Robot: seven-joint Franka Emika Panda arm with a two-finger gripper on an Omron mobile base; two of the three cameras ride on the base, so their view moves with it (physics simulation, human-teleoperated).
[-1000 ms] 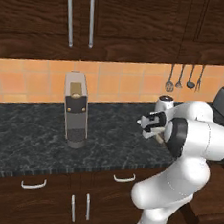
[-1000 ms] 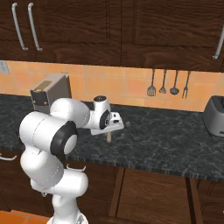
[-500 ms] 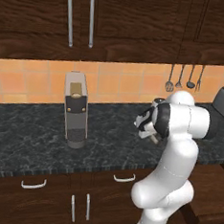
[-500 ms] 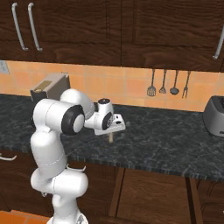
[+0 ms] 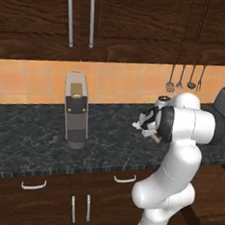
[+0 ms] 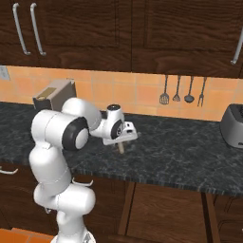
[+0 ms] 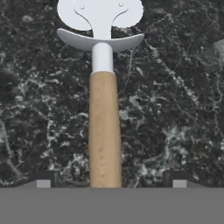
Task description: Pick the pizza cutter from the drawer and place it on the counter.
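standing wide open, the gripper [image 7: 105, 180] straddles the pizza cutter [image 7: 104, 131] handle without gripping.

I see a tall grey coffee machine [image 5: 76, 110] standing before the orange tiled wall [image 5: 121, 84], four dark utensils [image 6: 182, 90] hanging there, a grey toaster [image 6: 233, 126] at right, and dark upper cabinets [image 6: 118, 33].

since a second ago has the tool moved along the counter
Yes. In the right base view the tool has shifted slightly right, towards the hanging utensils, and now hangs open over the counter with the pizza cutter between its tips.
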